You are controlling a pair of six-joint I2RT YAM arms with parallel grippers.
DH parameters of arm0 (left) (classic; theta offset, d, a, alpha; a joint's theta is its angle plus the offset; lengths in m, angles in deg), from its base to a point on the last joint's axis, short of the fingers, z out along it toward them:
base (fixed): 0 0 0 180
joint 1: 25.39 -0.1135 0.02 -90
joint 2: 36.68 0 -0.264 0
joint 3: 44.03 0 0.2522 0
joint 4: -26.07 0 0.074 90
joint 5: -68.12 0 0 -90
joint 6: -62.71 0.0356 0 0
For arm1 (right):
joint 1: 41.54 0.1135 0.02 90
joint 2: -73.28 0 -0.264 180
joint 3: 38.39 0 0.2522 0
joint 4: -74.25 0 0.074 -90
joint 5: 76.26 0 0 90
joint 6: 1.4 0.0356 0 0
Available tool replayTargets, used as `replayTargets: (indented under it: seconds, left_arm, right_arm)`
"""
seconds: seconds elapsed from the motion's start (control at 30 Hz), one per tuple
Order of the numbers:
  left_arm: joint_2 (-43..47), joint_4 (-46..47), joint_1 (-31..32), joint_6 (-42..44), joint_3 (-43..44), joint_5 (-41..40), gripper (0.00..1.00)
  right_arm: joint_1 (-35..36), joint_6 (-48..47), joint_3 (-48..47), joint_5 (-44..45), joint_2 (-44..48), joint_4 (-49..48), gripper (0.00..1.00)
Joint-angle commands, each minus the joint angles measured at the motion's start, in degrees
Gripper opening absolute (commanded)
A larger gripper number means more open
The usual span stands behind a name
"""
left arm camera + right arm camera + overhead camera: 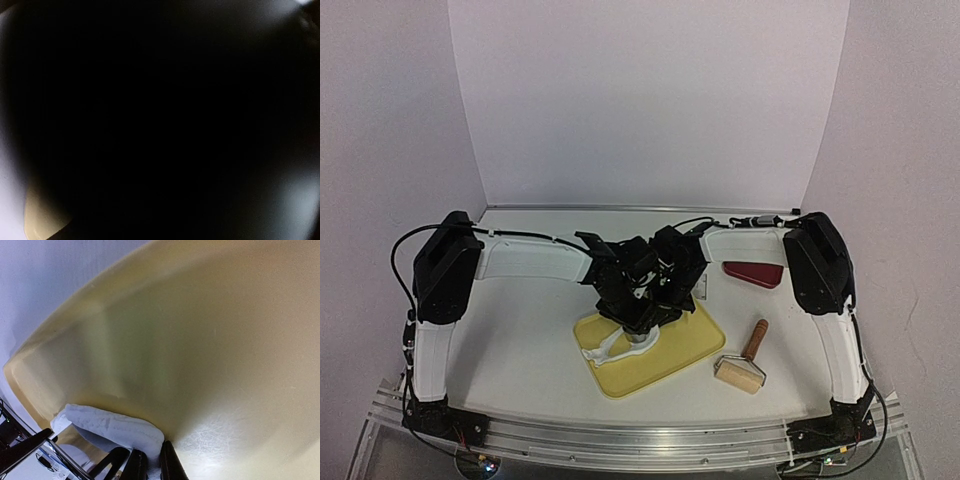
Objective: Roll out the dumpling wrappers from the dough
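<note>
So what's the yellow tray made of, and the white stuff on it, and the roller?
The yellow tray looks like plastic: smooth, shiny, with fine scratches. The white dough looks soft and matte, with a crinkled skin. The roller seems to be wood: a pale tan head and a reddish-brown handle, maybe varnished.

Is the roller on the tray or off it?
Off: the roller lies on the table right of the yellow tray.

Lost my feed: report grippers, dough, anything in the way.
Right fingers near-closed at the dough edge, grip unclear. Left gripper unreadable, its camera dark. Dough strip on yellow tray. Roller off tray, aside.
</note>
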Motion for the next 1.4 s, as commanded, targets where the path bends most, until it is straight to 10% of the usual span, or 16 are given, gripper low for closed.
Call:
replayTargets:
  seconds: [0.0,0.47,1.37]
  left_arm:
    - [-2.37,-2.15,1.19,1.80,2.36,-0.88,0.59]
    - [-6.84,-7.29,2.73,1.92,2.97,-2.75,0.40]
    - [-9.21,-8.71,3.60,-0.39,0.44,-4.71,0.34]
  right_arm:
    - [0.84,0.43,-0.58,2.39,-2.66,1.41,0.07]
    - [0.85,2.10,1.22,4.11,-1.41,1.48,0.00]
    - [-2.26,11.59,19.29,12.84,11.18,2.08,0.00]
